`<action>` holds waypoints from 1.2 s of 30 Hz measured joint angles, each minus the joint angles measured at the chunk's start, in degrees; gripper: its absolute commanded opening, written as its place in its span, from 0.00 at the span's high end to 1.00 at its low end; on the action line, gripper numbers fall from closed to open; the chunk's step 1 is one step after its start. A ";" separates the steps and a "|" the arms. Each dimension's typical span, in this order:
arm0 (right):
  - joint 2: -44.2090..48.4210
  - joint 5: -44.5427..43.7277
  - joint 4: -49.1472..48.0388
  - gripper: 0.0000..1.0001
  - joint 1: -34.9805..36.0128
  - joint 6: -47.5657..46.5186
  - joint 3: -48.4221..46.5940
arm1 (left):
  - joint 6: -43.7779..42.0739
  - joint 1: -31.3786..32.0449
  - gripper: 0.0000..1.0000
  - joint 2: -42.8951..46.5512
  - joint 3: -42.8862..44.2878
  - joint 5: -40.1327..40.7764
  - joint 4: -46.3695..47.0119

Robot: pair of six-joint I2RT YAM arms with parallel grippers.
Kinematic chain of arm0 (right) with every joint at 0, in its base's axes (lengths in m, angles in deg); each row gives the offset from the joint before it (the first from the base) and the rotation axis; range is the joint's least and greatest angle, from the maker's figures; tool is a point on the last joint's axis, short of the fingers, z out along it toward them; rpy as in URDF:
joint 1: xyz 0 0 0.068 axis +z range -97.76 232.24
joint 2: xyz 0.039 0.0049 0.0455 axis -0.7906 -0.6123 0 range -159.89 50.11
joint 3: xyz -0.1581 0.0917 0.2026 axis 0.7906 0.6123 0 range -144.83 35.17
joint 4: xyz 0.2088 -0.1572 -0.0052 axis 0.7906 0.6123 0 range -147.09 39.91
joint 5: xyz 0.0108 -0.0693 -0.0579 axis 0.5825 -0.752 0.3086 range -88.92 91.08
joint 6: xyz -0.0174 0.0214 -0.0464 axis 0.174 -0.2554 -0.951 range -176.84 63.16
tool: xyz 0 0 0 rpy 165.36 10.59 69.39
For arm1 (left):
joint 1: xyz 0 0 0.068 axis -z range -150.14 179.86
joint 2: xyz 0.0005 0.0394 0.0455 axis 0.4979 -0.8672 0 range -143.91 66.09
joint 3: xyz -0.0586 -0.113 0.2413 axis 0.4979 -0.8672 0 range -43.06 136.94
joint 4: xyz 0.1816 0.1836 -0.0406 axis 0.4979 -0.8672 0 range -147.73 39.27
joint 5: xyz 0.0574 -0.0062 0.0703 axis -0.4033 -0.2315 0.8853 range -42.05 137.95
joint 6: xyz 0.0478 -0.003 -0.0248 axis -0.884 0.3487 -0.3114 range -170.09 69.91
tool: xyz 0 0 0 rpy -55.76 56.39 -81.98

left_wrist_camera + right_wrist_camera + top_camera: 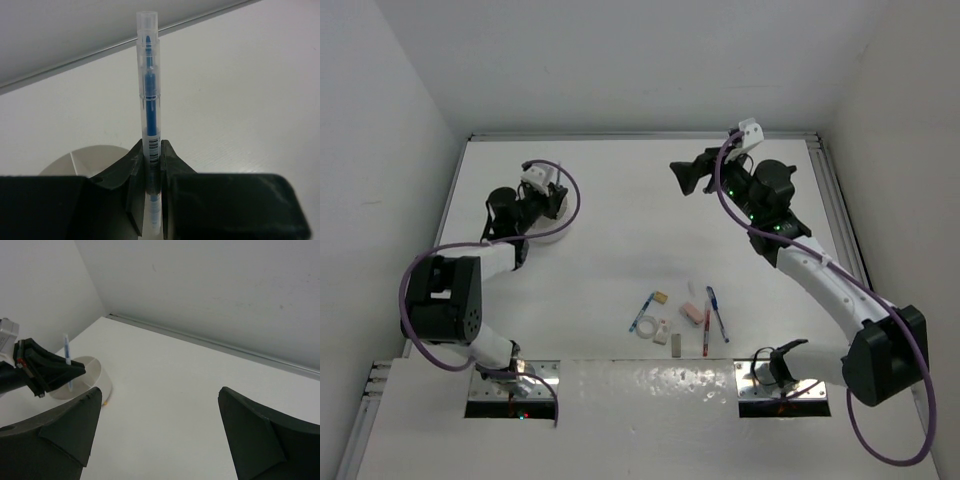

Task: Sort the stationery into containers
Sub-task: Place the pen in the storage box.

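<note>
Far left of the bench [620,220]: white tub [560,231], largely hidden under the left arm [500,255] in the top view. From the left wrist, only a slice of its inside on show, with one divider; contents impossible to tell. From the right wrist, a round plain wall, close to the left side wall.

Left fingers [172,167] clamped tight on a clear blue pen [150,100], gripped near its barcode, capped end straight out past the tips. Pen over or just in front of the tub; which, hard to tell.

Right fingers [65,435] spread wide, nothing between them, raised over the far right of the bench and facing the tub.

Other stationery loose on the bench, front middle, well apart from the tub: tape ring [647,328] touching a slanted pen [641,314], tan block [661,297], pink eraser [692,313], red pen [706,338] beside a blue pen [719,318].

Bare bench between tub and cluster, and between the two sets of fingers. Back edge of the bench just behind both; walls tight on left and right.
</note>
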 measured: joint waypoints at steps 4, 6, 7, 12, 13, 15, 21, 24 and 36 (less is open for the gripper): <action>-2.62 0.76 -0.48 0.05 -1.36 0.31 -1.38 | -3.87 0.00 1.00 -2.19 0.02 -1.14 1.49; -3.93 1.16 -0.57 0.05 -2.03 0.48 -2.14 | -5.53 -0.04 1.00 -3.80 0.11 -1.05 1.64; -4.48 1.42 -0.59 0.05 -2.21 0.55 -2.49 | -6.32 -0.11 1.00 -4.63 0.15 -1.03 1.62; -6.08 2.08 -0.61 0.05 -2.89 0.70 -4.04 | -8.66 -1.40 0.97 -8.31 1.99 -2.08 1.97; -6.32 2.14 -0.59 0.05 -3.06 0.68 -4.44 | -8.72 -1.53 0.92 -8.52 2.25 -2.21 2.01; -6.91 2.29 -0.50 0.05 -3.13 0.63 -5.40 | -8.68 -1.79 0.86 -8.96 2.67 -2.58 2.10; -7.89 2.71 -0.24 0.05 -3.58 0.57 -6.80 | -8.72 -1.79 0.75 -9.73 2.75 -3.96 3.19; -8.41 3.13 0.07 0.05 -3.82 0.57 -7.32 | -8.70 -1.79 0.71 -9.77 2.75 -4.48 3.21; -8.46 3.37 0.50 0.05 -3.87 0.63 -7.37 | -8.87 -2.34 0.45 -9.77 3.39 -5.79 2.14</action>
